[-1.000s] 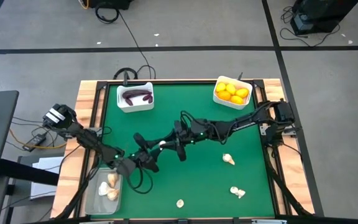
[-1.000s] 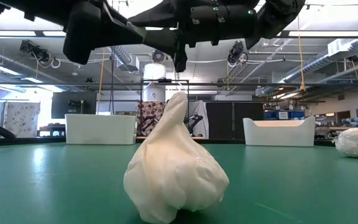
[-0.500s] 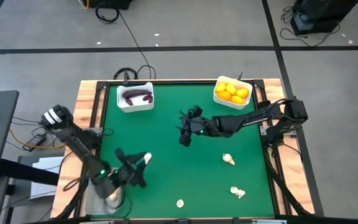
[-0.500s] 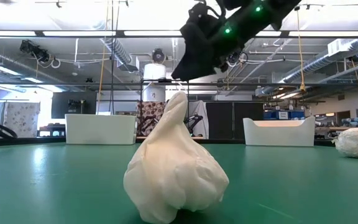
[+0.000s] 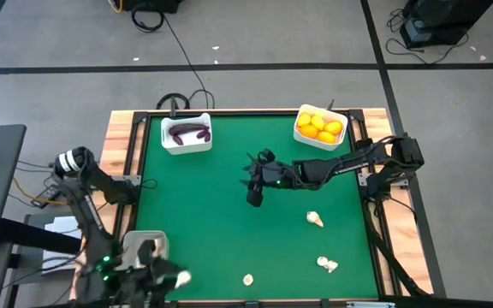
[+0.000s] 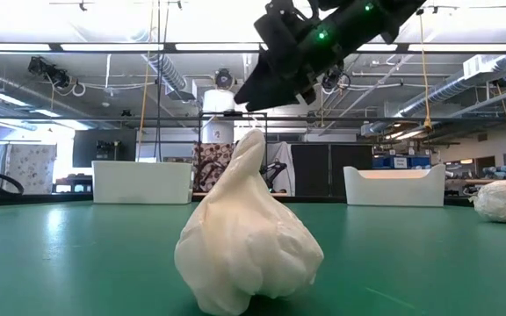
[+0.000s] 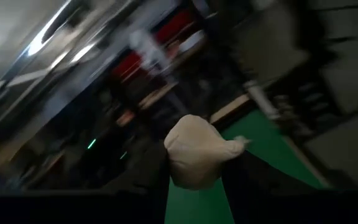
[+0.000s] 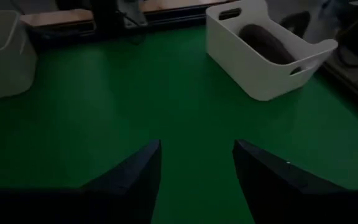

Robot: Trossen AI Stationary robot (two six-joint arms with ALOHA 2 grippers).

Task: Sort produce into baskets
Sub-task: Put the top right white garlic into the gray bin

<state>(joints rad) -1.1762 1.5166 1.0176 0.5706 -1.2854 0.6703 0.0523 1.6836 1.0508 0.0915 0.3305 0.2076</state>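
Left gripper (image 7: 194,180) pinches a cream-white garlic bulb (image 7: 197,151) high up, to the right of the translucent grey plastic basket (image 5: 133,257) at the table's front-left corner; it should release low, centred.

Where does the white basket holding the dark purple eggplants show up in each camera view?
High view: the white eggplant basket sits at the table's far left corner.
Low view: it is the white bin at the back, left of centre.
Left wrist view: not in it.
Right wrist view: it stands ahead on the mat, with an eggplant visible inside.
Shared landmark: the green table mat, seen in all four views.
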